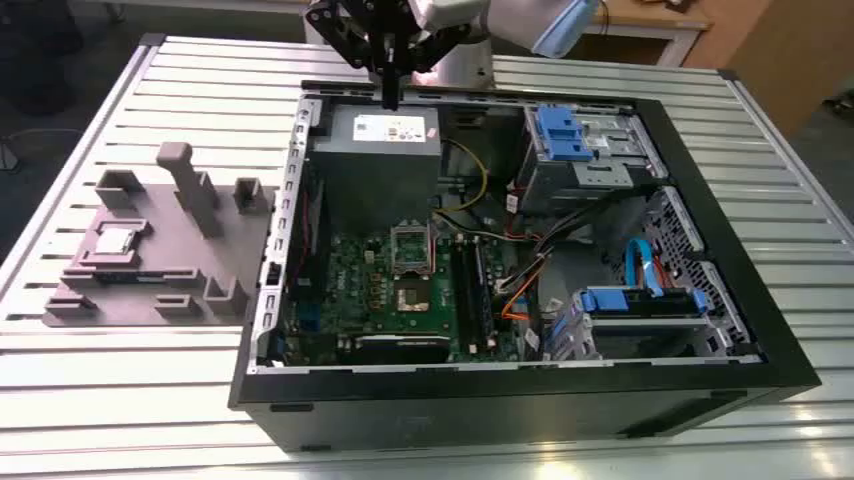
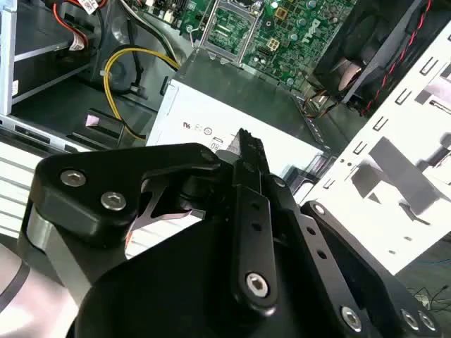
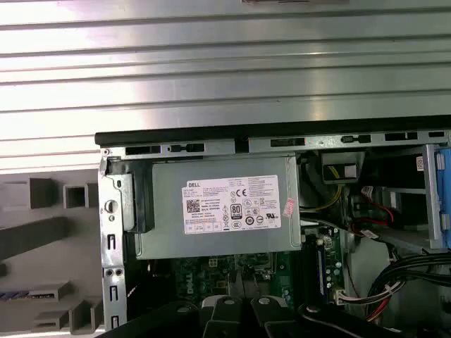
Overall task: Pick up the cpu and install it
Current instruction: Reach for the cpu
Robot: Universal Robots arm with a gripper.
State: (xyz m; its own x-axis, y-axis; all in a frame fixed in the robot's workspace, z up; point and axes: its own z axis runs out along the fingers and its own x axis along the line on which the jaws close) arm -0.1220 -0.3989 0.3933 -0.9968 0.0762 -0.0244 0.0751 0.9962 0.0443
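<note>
One gripper (image 1: pixel 390 98) to watch, and we find it hanging over the grey power supply box (image 1: pixel 378 150), at the end of the open computer case (image 1: pixel 694 330) nearest the arm's base. Its jaws are pressed together into a single point with nothing between them. In the second wrist view the fingertips (image 2: pixel 248 151) sit above the box's white label (image 2: pixel 204 120). We spot the cpu (image 1: pixel 118 240) well apart from it, lying flat in a grey holder tray (image 1: pixel 160 300) on the slatted table (image 1: pixel 134 380), to the exterior view's left of the case. On the green board (image 1: pixel 360 290) the socket's metal frame (image 1: pixel 411 250) stands flipped open.
</note>
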